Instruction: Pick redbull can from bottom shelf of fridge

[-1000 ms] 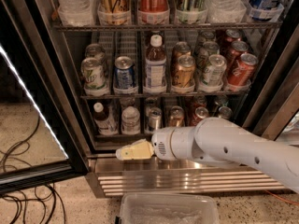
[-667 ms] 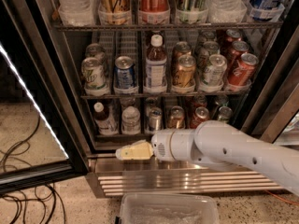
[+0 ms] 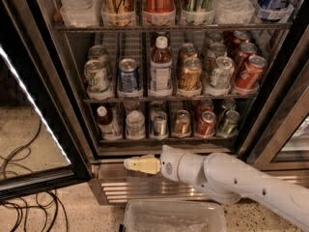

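The redbull can, slim and silver with blue patches, stands upright on the bottom shelf of the open fridge, third from the left after two white-capped bottles. A brown-gold can stands just right of it. My gripper, cream-coloured on a white arm, points left in front of the fridge's sill, below the bottom shelf and slightly left of the redbull can. It is outside the fridge and holds nothing that I can see.
A red can and a green can stand further right on the bottom shelf. Higher racks hold larger cans and a bottle. The glass door hangs open at left. A clear bin and black cables are on the floor.
The gripper has sunk slightly in front of the fridge's sill. The cans and bottles have not moved.
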Controlling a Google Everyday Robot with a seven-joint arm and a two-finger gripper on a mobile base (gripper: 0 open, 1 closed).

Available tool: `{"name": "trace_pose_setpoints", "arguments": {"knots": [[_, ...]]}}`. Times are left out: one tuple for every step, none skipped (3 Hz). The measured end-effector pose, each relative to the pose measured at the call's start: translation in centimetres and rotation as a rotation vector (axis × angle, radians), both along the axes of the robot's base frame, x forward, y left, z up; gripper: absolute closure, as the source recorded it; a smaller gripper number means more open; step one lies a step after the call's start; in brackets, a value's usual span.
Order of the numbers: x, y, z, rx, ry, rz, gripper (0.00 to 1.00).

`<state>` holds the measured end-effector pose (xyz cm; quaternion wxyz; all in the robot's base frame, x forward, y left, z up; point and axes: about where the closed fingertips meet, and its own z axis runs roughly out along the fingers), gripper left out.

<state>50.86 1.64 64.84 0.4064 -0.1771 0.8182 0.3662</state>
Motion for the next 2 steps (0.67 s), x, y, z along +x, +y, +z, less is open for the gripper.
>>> {"name": "trace_pose_setpoints", "arguments": {"knots": [[0.13,-1.12,-2.57,0.059,-0.009,-0.105,0.0],[0.42,-1.38,-3.2,0.073,0.0,-0.129,0.0]]}}
